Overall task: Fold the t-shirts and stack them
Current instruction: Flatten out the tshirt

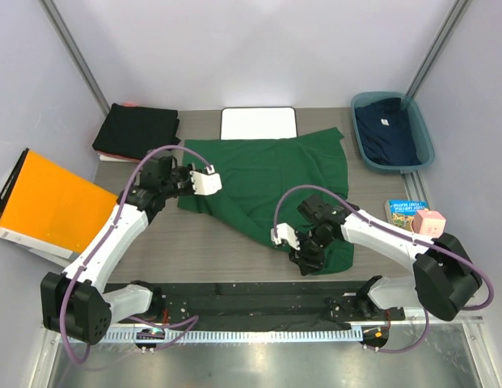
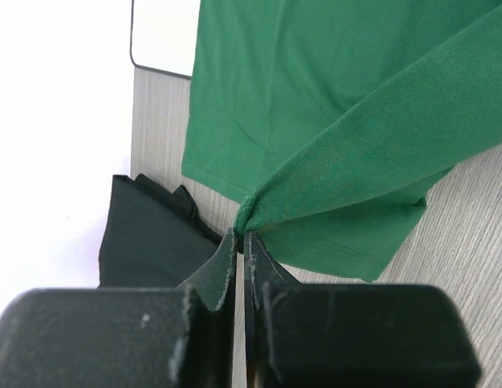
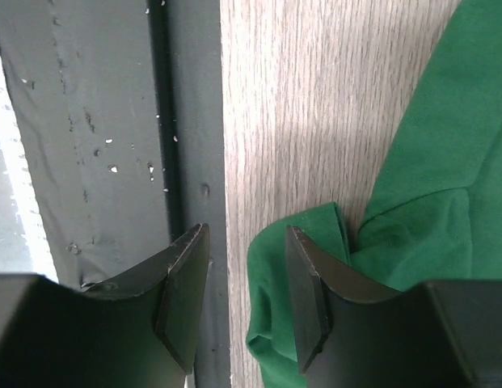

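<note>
Far left: an orange folder [image 1: 56,206] lies tilted at the table [image 1: 194,242] edge, well apart from the work area. Behind it, at the far left corner, the black shirts [image 1: 137,129] lie folded in a stack. Neither obstructs the arms.

Left arm: it reaches forward and to the right from its base, with the wrist turned toward the centre. The left gripper [image 2: 241,236] is at the left edge of the green shirt [image 1: 267,174], near the black shirts. Its fingers are clenched on a pinch of that edge, and the cloth rises in a taut ridge from the fingertips.

Centre: a white board [image 1: 259,124] lies flat at the far side. The green shirt's far edge meets the board's near edge and covers part of it in the left wrist view. The green shirt is spread across the middle of the table, unfolded and creased, with its near right corner bunched.

Right arm: it bends in from the right, with the forearm low and the wrist pointing left over that bunched corner. The right gripper [image 3: 246,242] has its fingers spread and grasps nothing. One finger is over the black strip [image 1: 259,295] along the near table edge, and the other is over the green hem. Part of the hem lies in the gap. Contact with the cloth cannot be determined.

Far right: a blue bin [image 1: 392,167] at the far corner holds the navy shirt [image 1: 388,133]. Nearer, a small box [image 1: 402,212] and a pink block [image 1: 432,222] sit just beside the right arm's elbow.
</note>
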You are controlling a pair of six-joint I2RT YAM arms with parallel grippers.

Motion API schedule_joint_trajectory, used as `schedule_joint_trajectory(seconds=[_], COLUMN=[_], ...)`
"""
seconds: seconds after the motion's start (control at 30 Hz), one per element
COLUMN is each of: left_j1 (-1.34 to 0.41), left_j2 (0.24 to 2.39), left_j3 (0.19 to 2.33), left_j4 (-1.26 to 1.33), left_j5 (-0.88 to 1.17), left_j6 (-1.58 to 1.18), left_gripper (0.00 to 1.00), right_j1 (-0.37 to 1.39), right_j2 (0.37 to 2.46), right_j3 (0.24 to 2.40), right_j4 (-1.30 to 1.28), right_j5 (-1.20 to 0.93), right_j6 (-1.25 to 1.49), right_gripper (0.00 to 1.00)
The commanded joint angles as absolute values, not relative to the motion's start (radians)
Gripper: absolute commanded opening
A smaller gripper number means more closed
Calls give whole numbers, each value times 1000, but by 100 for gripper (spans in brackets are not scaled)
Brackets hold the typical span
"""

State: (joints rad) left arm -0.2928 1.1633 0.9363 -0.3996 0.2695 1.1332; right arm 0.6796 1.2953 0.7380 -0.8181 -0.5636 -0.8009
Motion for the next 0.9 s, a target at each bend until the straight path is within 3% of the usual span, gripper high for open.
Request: schedule_joint_trajectory(seconds=[0.0,0.5,0.67,0.87], left_j1=[-295,-295,-291,-287], left_j2=[1137,1131,1135,1132], left_j3=[928,925,927,923], left_j4=[-351,-336,-334,-333], left_j5=[278,276,281,278], left_j6=[1127,1109,1097,1095], left_gripper=[0,0,0,0], right_j1=[686,695,696,696], right_j2=[1322,1420,1442,1434], right_j3=[773,770,759,733], right_j4=[-782,-657,-640,-647], right_j5=[-546,-451,-419,-397], right_j6=[-792,-779,-781,-799], right_gripper=[48,52,45,45])
